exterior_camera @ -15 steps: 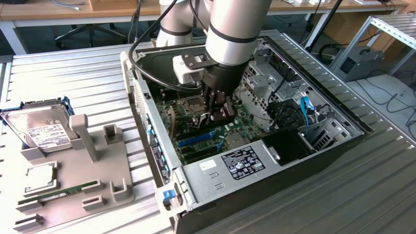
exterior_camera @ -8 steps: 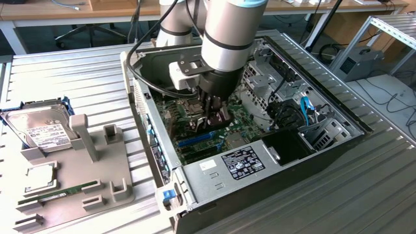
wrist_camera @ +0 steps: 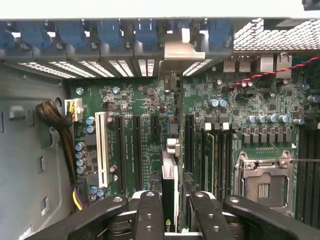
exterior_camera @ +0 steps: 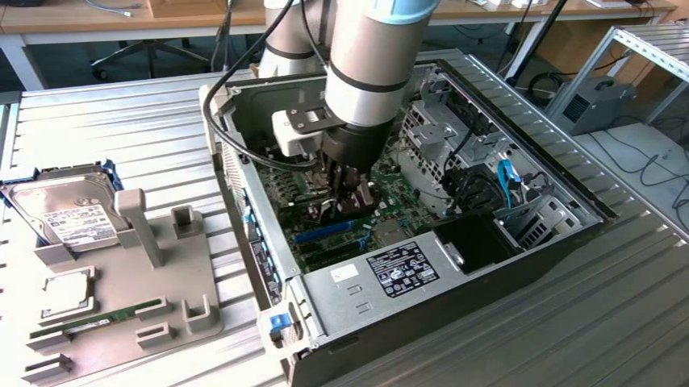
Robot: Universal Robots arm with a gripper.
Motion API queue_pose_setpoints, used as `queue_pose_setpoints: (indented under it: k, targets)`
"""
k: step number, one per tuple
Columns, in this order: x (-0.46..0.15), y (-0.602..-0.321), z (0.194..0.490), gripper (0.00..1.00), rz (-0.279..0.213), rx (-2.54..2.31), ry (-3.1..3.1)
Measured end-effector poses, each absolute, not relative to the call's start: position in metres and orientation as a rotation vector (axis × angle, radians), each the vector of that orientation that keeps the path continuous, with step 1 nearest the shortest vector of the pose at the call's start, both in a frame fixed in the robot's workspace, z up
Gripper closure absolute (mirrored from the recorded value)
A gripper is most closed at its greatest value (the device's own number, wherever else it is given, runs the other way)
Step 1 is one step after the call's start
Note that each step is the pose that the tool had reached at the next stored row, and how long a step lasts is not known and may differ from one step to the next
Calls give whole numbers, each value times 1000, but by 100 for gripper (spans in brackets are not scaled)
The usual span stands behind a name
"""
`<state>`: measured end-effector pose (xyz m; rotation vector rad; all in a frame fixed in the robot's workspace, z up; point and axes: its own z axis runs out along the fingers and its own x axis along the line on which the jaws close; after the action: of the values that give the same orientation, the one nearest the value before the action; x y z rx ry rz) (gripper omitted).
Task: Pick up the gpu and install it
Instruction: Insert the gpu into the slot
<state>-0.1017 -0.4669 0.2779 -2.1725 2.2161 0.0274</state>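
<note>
Pincer: I see the pincer down inside the open PC case, low over the motherboard. In the wrist view its fingers stand on either side of a thin card seen edge-on, closed onto it.
GPU: gpu sits upright between the fingers, held on edge. Its long edge runs toward the rear bracket openings of the case. From the exterior view I see only a dark piece under the fingers, partly hidden by the arm.
Relative position: card is centred in the pincer, directly under the wrist, its far end pointing at the metal slot bracket on the back wall.
Slots: card lines up between the black expansion slots; white slot stands a few slots off to one side. I cannot tell whether the card's edge is seated in a slot or just above it.
CPU socket: bare socket on the other side of the card, apart from it.
Table: case lies open side up on the slatted metal table.
Fixture: grey parts holder on the exterior view's left, well apart from the case. It carries the hard drive, a CPU chip and a green memory stick.
</note>
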Motion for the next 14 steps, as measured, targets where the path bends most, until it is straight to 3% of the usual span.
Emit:
queue_pose_setpoints:
  k: [14]
  targets:
    - [-108,-462,265,74,16,-2178,2221]
